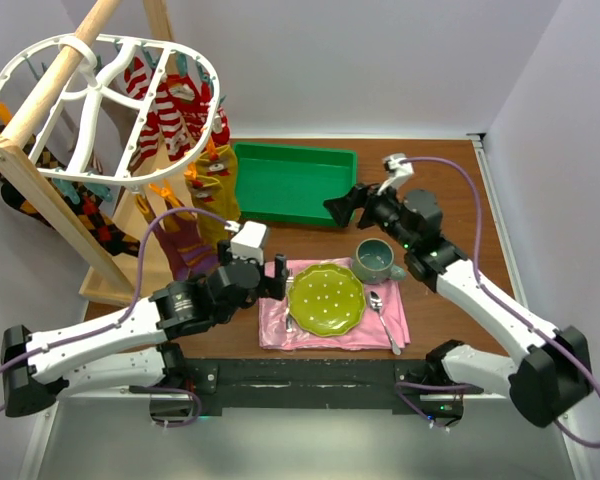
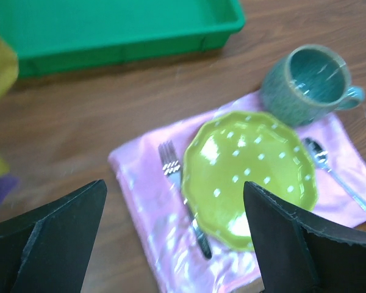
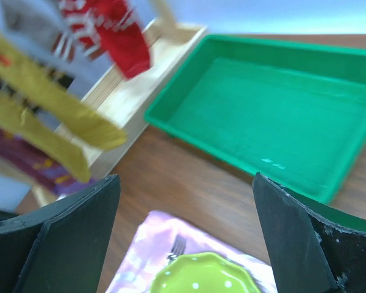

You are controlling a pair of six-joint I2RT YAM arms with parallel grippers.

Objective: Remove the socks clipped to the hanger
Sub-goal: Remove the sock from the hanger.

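Nothing is off yet. The socks (image 1: pixel 165 120) all hang from the hanger (image 1: pixel 92 88), up on the wooden rack (image 1: pixel 42 165) to the left of the green tray (image 1: pixel 290 185), the yellow ones near the tray's left end. Our left tool (image 1: pixel 265 270) moves well above the worktop (image 1: pixel 300 238) on the near side of the tray, by its left corner, jaws spread wide and holding nothing. Our right tool (image 1: pixel 345 208) is moving at the tray's right end, also gaping and empty, nose turned toward the socks.

We read this as the approach. To do it well, we'd take one sock at a time, pinch high up just under its clip, and pull straight down. That way the clip lets go without setting the frame swinging, and the free arm could steady the rim.

Only the top view shows the frame and where each sock is clipped. The right wrist view gives just hanging tails left of the tray, a red-striped sock (image 3: pixel 119 36) and a yellow sock (image 3: pixel 49 116), with no clips. The left wrist view looks down on the plate (image 2: pixel 250 177), mug (image 2: pixel 305 82) and pink napkin (image 2: pixel 140 177) on the near side of the tray, with a mere sliver of yellow at its edge.
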